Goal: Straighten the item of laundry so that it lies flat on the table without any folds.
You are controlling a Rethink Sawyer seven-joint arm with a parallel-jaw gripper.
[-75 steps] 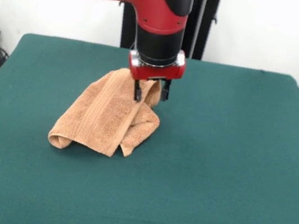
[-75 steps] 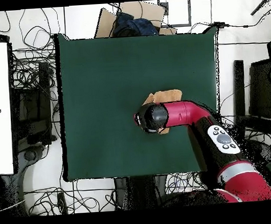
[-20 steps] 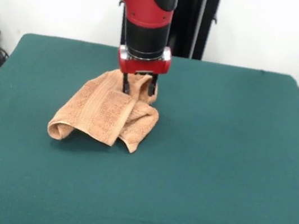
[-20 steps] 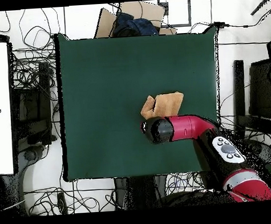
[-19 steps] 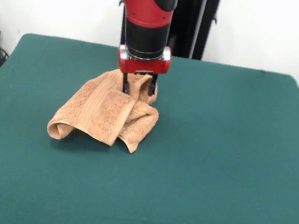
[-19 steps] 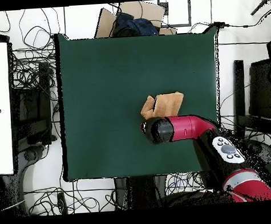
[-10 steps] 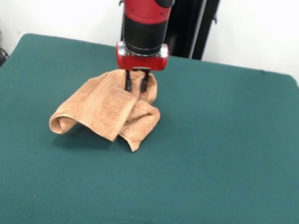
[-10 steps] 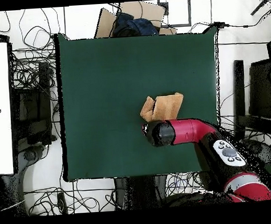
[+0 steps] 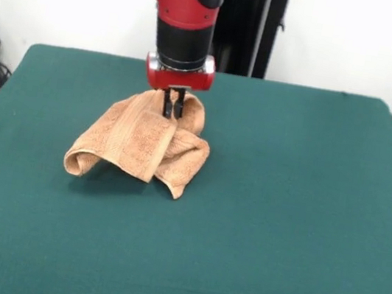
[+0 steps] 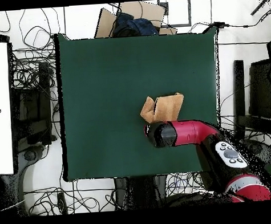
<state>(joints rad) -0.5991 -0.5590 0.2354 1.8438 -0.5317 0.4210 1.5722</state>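
While the jaws pinch its far top edge, the crumpled towel (image 9: 140,146) rests on the table.

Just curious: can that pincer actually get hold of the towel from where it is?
Probably yes. The pincer is already down on the towel's far, raised edge, jaws closed on a fold, with nothing else on the table in its way.

from overhead i can't see the claw (image 9: 172,108); my arm (image 10: 185,133) covers it and the towel's (image 10: 167,108) near edge. in front, the tabletop (image 9: 284,206) runs off the bottom edge, and the towel's underside is hidden.
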